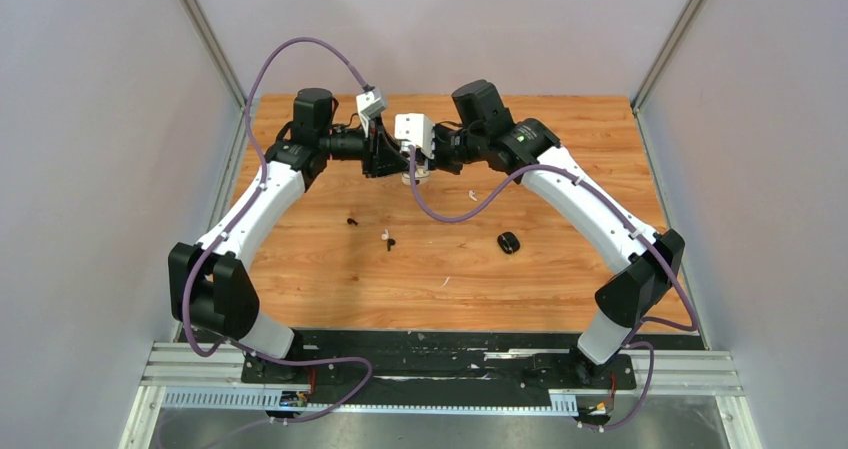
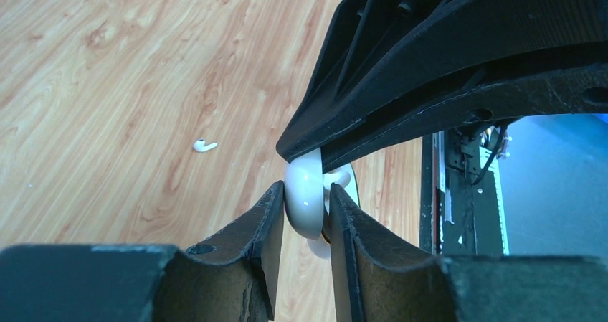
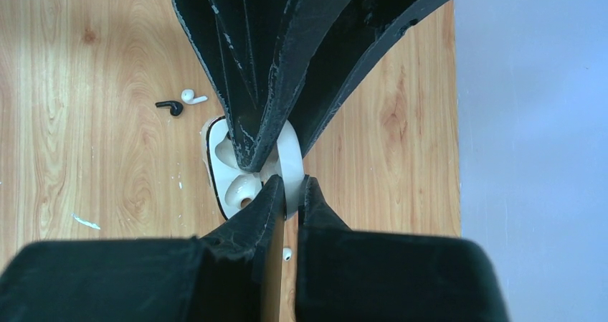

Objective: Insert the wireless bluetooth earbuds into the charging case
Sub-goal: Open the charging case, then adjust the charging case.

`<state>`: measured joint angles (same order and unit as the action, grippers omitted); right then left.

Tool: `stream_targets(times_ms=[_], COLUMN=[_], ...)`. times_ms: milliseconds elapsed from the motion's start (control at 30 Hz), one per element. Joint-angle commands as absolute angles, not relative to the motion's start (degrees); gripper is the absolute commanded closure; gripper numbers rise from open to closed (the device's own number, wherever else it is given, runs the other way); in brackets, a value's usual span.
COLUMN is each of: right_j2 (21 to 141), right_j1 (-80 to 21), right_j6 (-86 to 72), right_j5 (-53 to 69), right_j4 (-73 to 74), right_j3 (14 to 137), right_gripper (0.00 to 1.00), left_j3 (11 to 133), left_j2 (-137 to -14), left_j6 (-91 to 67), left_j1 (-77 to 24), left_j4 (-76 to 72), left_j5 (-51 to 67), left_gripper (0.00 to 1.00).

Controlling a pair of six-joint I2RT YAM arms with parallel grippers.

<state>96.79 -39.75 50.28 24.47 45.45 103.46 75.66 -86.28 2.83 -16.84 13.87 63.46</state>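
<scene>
The white charging case (image 1: 418, 176) is held lid-open high above the far middle of the table, between both grippers. My left gripper (image 2: 307, 189) is partly open at its rounded white body (image 2: 307, 206). My right gripper (image 3: 292, 182) is shut on the thin upright lid (image 3: 290, 161); the case's earbud wells (image 3: 240, 187) lie beside it. Loose earbuds lie on the wood: a white one (image 1: 472, 196) right of the case, a black one (image 1: 352, 220), and a white and black pair (image 1: 387, 237). The right wrist view shows the black (image 3: 170, 107) and white (image 3: 192, 97) pair, plus a white earbud (image 3: 287, 254) under my fingers.
A closed black case (image 1: 509, 242) lies right of centre on the wooden table (image 1: 560, 279). A small white scrap (image 1: 446, 282) sits nearer the front. Grey walls close in the table on three sides, and a black rail (image 1: 440, 354) runs along the near edge.
</scene>
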Motion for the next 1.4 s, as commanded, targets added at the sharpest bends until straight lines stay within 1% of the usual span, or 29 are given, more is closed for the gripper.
stream_targets(times_ms=[0, 67, 133, 200, 367, 433, 467, 533, 567, 600, 667, 967, 1067, 1133, 1167, 1200, 1267, 1333, 1367], right_j2=[96.29, 96.28, 96.24, 96.24, 96.13, 95.99, 95.84, 95.79, 95.79, 95.73, 95.78, 95.78, 95.85, 95.79, 95.87, 95.85, 96.02, 96.08, 96.09], right_j1=[-40.25, -40.25, -40.34, -40.34, -40.42, -40.52, -40.52, -40.58, -40.58, -40.51, -40.59, -40.61, -40.61, -40.58, -40.60, -40.61, -40.60, -40.61, -40.61], right_j6=[51.14, 51.14, 51.15, 51.08, 50.98, 50.78, 50.68, 50.14, 50.10, 50.10, 50.10, 50.00, 50.01, 49.94, 49.88, 49.84, 49.83, 49.83, 49.83], right_j5=[24.61, 24.52, 24.43, 24.43, 24.43, 24.66, 24.96, 25.34, 25.35, 25.25, 24.99, 24.88, 25.03, 25.20, 25.29, 25.31, 25.25, 25.22, 25.22], right_j4=[43.05, 43.07, 43.09, 43.07, 43.07, 43.07, 43.07, 43.01, 43.05, 43.13, 43.09, 43.01, 43.02, 43.02, 43.01, 43.03, 43.01, 42.98, 43.02], right_j3=[106.08, 105.95, 105.84, 105.81, 105.73, 105.58, 105.56, 105.72, 105.73, 105.73, 105.60, 105.47, 105.26, 105.12, 105.19, 105.32, 105.46, 105.49, 105.43], right_gripper=[1.00, 1.00, 1.00, 1.00, 1.00, 1.00, 1.00, 1.00, 1.00, 1.00, 1.00, 1.00, 1.00, 1.00, 1.00, 1.00, 1.00, 1.00, 1.00], left_j3=[76.03, 76.05, 76.05, 75.92, 76.01, 75.89, 75.75, 75.28, 75.17, 75.13, 75.09, 74.86, 75.17, 75.30, 75.23, 75.14, 75.01, 75.04, 75.10], left_j2=[-86.38, -86.47, -86.48, -86.36, -86.39, -86.40, -86.40, -86.21, -86.09, -86.11, -86.29, -86.69, -87.03, -87.10, -87.06, -86.85, -86.68, -86.81, -86.82], left_j6=[2.24, 2.05, 1.38, 0.96, 0.32, -0.76, -1.00, -1.44, -1.83, -1.93, -2.13, -3.73, -4.15, -4.21, -4.21, -4.04, -3.86, -4.13, -4.17], left_j1=[-16.85, -16.87, -16.87, -16.87, -16.87, -16.87, -16.83, -16.83, -16.81, -16.75, -16.71, -16.05, -15.98, -15.99, -15.99, -16.00, -16.00, -15.92, -15.91], left_j4=[12.14, 12.13, 11.75, 11.40, 11.25, 10.93, 10.88, 10.16, 9.91, 9.62, 9.57, 7.69, 7.91, 8.34, 8.39, 8.33, 8.41, 8.42, 8.28], left_j5=[65.30, 65.42, 65.58, 65.71, 65.86, 65.69, 65.63, 65.32, 65.33, 65.49, 66.08, 68.01, 69.59, 70.22, 70.09, 69.95, 69.86, 69.94, 69.99], left_gripper=[0.66, 0.67, 0.61, 0.59, 0.59, 0.55, 0.51, 0.50, 0.51, 0.56, 0.63, 0.80, 0.79, 0.71, 0.66, 0.65, 0.64, 0.65, 0.67])
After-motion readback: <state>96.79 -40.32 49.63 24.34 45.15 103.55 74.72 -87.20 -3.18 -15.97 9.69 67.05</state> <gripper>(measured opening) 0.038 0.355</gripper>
